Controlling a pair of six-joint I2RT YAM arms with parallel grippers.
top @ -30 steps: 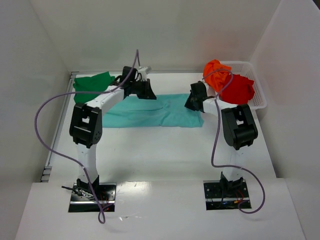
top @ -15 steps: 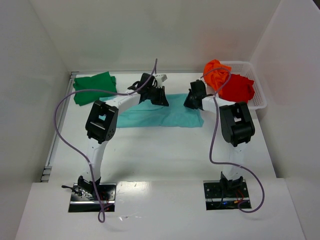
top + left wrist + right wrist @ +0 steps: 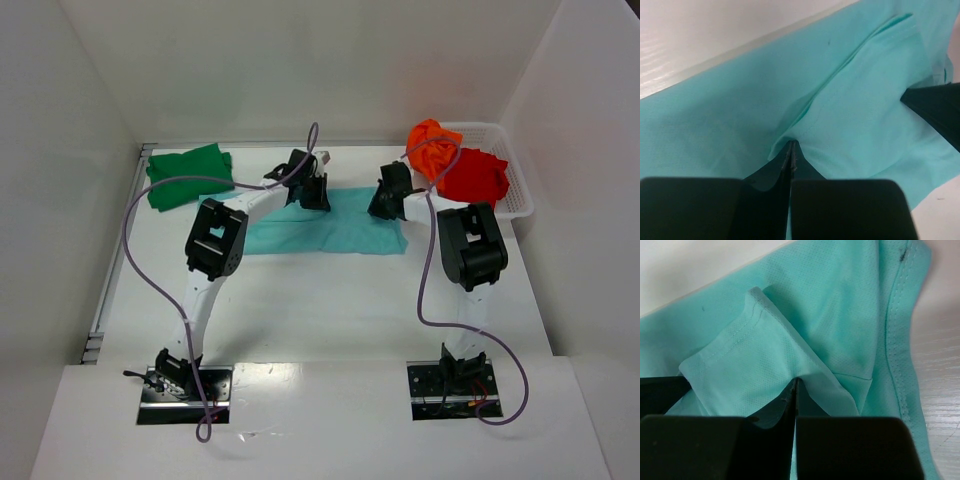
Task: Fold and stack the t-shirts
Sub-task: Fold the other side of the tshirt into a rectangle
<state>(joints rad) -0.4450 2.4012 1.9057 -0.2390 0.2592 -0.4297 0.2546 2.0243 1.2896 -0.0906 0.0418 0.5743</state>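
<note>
- The dark green shirt (image 3: 188, 175) lay as a compact bundle at the far left corner of the counter (image 3: 320, 300); I judged it already folded and the start of the stack.
- The orange shirt (image 3: 432, 148) and red shirt (image 3: 475, 178) sat crumpled in the white basket (image 3: 518, 195) at far right, apparently not yet handled.
- The light teal shirt (image 3: 330, 225) was spread across the middle of the counter, partly folded, so the task looked under halfway done.
- The left pincer (image 3: 791, 145) was closed, its empty tips resting on the teal cloth.
- The right pincer (image 3: 795, 382) was likewise closed and empty, its tips touching a folded flap of teal cloth near the hemmed edge.
- Compared with a second before, the left pincer had travelled rightward along the shirt's far edge, coming down onto the teal cloth, which stayed where it was.
- The right pincer had barely shifted, and the other shirts lay unchanged.
</note>
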